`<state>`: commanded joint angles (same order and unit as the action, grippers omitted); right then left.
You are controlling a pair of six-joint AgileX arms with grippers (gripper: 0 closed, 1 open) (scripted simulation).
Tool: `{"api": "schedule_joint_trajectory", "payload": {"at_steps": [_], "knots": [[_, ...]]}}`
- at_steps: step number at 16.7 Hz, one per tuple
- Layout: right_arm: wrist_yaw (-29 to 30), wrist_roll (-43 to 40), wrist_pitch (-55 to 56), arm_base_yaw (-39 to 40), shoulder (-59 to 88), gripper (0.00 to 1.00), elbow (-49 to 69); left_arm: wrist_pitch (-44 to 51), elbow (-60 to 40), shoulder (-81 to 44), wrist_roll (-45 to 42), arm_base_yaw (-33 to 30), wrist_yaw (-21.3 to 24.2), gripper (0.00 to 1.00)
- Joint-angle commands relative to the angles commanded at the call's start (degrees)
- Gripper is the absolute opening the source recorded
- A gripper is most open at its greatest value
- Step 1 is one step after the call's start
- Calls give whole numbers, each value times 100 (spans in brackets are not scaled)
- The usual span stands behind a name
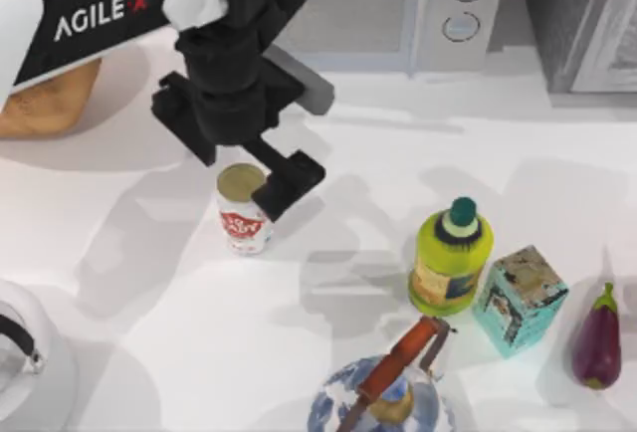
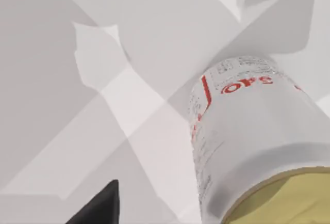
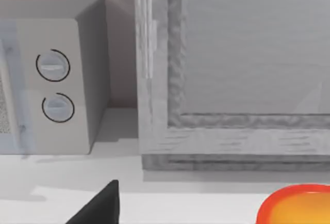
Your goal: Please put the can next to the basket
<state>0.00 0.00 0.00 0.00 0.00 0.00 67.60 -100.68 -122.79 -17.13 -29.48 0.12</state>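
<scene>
My left tool [image 1: 242, 168] hangs wide open just above the can [image 1: 243, 210], which stands upright on the tabletop [image 1: 179, 352], well apart from the basket [image 1: 45, 99]. Descending off-centre, one finger could tip the can.

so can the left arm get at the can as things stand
Probably yes: the left claw hangs right over the upright can, one finger beside its top, and nothing stands between them.
</scene>
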Motion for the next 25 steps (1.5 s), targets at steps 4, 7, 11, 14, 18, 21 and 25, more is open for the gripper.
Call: {"api": "schedule_joint_trajectory", "payload": {"at_steps": [4, 7, 11, 14, 18, 21, 25], "knots": [[0, 0, 0, 0, 0, 100, 0, -577, 495, -106, 0, -2, 1, 100], [0, 0, 0, 0, 0, 100, 0, -581, 498, -107, 0, -2, 1, 100], [0, 0, 0, 0, 0, 100, 0, -581, 498, -107, 0, -2, 1, 70], [0, 0, 0, 0, 0, 100, 0, -581, 498, -107, 0, -2, 1, 47], [0, 0, 0, 0, 0, 100, 0, -581, 498, -107, 0, -2, 1, 17], [0, 0, 0, 0, 0, 100, 0, -581, 498, -107, 0, -2, 1, 0], [0, 0, 0, 0, 0, 100, 0, -581, 498, -107, 0, -2, 1, 0]]}}
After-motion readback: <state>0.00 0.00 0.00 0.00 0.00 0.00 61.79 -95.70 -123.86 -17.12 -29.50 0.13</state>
